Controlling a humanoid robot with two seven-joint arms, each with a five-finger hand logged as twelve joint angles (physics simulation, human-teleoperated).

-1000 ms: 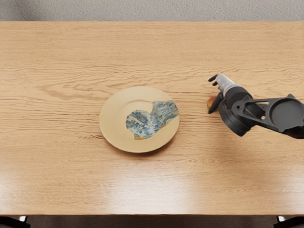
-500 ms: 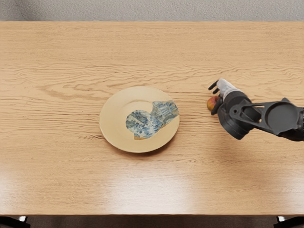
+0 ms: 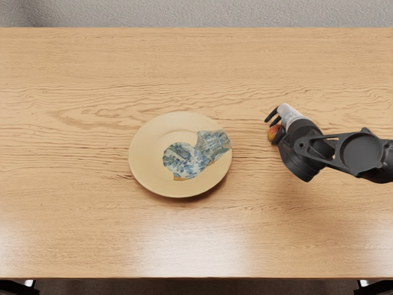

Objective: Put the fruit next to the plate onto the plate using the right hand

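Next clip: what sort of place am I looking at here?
Likely a simulated tabletop test scene rather than a real room: a light wooden table, one round tan plate with a blue patterned patch, a small red-orange fruit beside the robot's right hand, and grey floor beyond.

A light wooden table [image 3: 92, 74] fills the view, grey floor [image 3: 184, 12] beyond its far edge.

Tan plate [image 3: 147, 161] with blue-and-white patterned patch, orange-red fruit [image 3: 272, 132], black-and-white right hand [image 3: 285, 118], on a light wood-grain table [image 3: 92, 233]
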